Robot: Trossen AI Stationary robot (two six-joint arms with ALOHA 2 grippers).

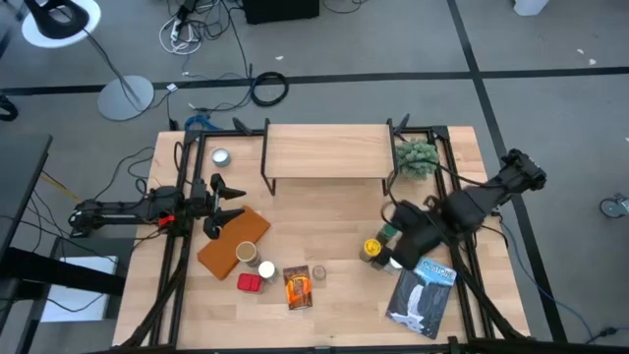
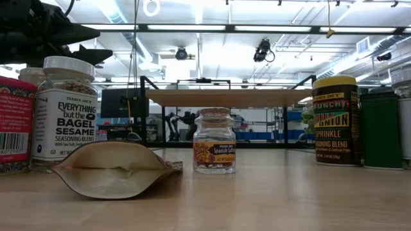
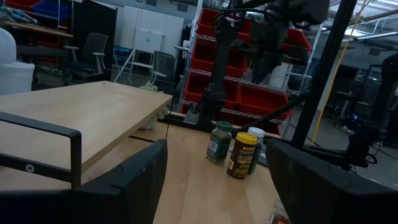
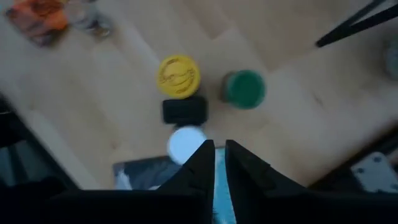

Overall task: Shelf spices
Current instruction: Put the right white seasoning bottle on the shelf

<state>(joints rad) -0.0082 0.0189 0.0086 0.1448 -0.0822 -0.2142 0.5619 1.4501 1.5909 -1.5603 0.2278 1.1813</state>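
White-lidded jar (image 4: 186,142) beneath right claw (image 4: 215,154)

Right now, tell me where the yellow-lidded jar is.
High view: the yellow-lidded jar stands right of centre on the table, beside the green-lidded jar, below the right end effector.

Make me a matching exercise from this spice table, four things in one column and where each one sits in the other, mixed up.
Things:
1. yellow-lidded jar
2. small silver tin
3. orange packet
4. green plant

Places:
A. back left of the table, left of the shelf
B. front middle of the table
C. beside the shelf's right end
D. under the right gripper, next to the green-lidded jar

Pairs: 1-D, 2-A, 3-B, 4-C
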